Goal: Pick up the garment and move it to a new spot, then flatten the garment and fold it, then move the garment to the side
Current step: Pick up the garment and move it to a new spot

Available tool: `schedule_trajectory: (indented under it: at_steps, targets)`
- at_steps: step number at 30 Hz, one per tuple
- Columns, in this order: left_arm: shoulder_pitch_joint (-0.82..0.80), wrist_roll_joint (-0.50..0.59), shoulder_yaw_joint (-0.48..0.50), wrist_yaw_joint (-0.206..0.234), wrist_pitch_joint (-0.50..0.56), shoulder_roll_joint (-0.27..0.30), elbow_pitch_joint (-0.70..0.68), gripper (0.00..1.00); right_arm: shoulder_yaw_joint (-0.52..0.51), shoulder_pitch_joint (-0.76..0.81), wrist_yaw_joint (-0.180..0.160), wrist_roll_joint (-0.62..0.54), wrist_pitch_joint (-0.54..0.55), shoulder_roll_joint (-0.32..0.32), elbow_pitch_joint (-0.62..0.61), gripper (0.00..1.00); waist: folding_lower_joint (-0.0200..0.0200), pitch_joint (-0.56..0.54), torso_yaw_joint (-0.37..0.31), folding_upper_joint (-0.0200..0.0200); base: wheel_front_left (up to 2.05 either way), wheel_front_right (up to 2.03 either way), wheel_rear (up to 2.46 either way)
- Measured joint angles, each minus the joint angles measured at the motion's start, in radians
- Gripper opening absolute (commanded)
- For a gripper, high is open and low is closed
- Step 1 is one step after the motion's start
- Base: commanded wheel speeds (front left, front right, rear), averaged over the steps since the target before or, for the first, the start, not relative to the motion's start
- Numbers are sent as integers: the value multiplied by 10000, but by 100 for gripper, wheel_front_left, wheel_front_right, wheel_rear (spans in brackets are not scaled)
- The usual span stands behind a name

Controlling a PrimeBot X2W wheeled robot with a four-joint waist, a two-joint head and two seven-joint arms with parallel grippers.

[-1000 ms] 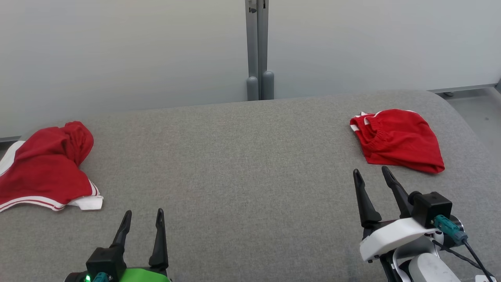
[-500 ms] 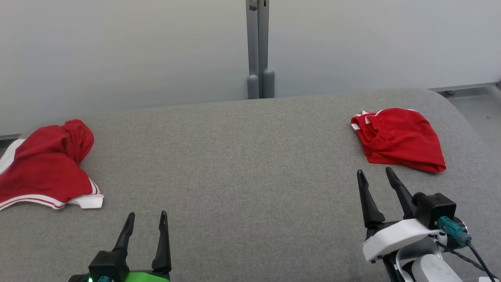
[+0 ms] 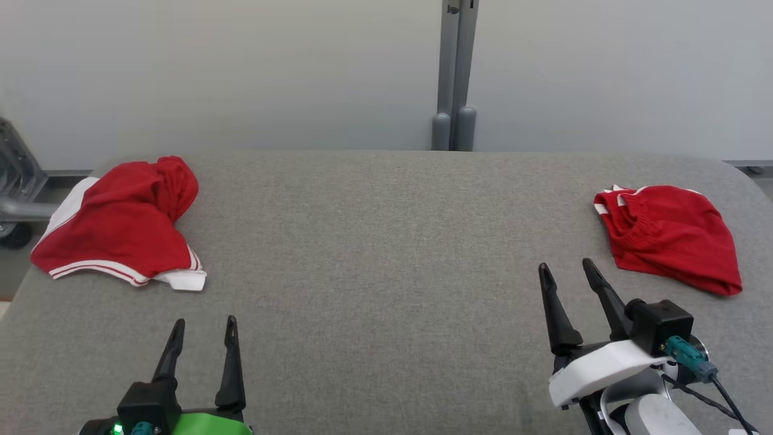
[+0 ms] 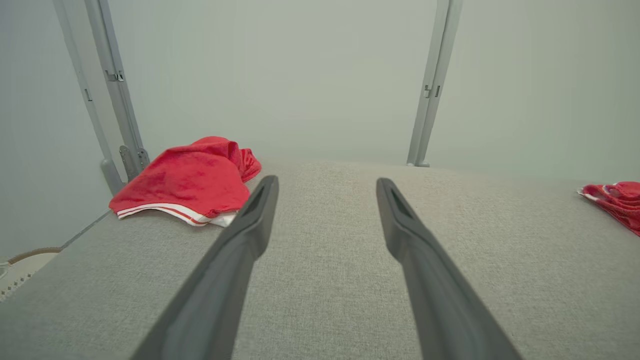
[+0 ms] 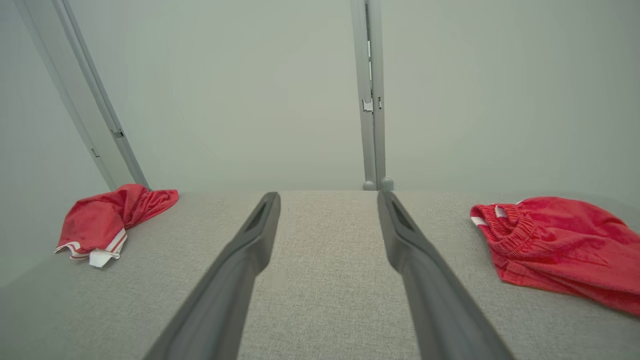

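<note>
Two red shorts lie on the desk [image 3: 386,254]: crumpled pair [image 3: 118,223] far left, neater pair [image 3: 670,238] far right. The left hand [image 3: 205,321] and right hand [image 3: 565,264] hover spread, empty. Pinch the crumpled pair's raised fold, probably left-handed.

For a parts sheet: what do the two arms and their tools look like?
The left tool and right tool each have two long, dark, tapering fingers. The left sits on a green housing with a small green light; the right on a white housing with a teal connector and black cable.

Red cloth garment [image 3: 121,220], matt
</note>
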Motion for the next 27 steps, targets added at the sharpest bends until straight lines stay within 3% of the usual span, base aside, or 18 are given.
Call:
schedule_trajectory:
  at_steps: [9,20,27]
  targets:
    - [185,84,941,44,-12,10,-426,100,602,-300,430,0,4,155,77,100,0,7,1298,-1,0,0,0]
    - [462,67,1147,75,-13,13,-780,100,708,-804,510,-33,92,244,134,100,0,271,2937,-1,0,0,0]
    - [461,86,1189,77,-10,17,-780,100,744,-914,514,-35,90,253,336,100,0,446,3524,-1,0,0,0]
